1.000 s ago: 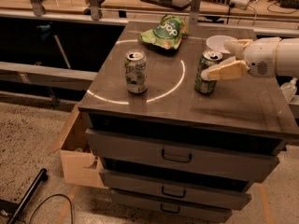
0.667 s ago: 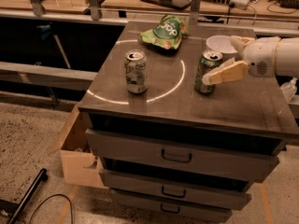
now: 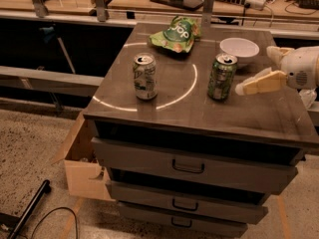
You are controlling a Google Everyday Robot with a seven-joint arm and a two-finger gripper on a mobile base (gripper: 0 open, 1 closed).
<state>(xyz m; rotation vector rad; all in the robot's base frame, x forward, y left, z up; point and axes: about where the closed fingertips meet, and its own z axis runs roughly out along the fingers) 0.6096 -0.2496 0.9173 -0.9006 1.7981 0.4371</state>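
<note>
Since a second ago our gripper [image 3: 242, 88] has drawn back to the right. It was against the green can [image 3: 222, 77] and now hangs just beside it, apart and holding nothing; it is fully open. The can stands upright on the right half of the drawer cabinet's top [image 3: 149, 114], by an arc of light. At the back lies a green chip bag [image 3: 175, 34], a white bowl [image 3: 239, 48] sits just behind the can, and a pale can [image 3: 144, 76] stands well to the left.

We judge the green can light, thin-walled and smooth, so easily dented or tipped. Its mid-body, taken from the side, looks the best hold.

Our arm is cut off at the right edge, the can's label is too dim to read, and we cannot see whether anything is inside it.
</note>
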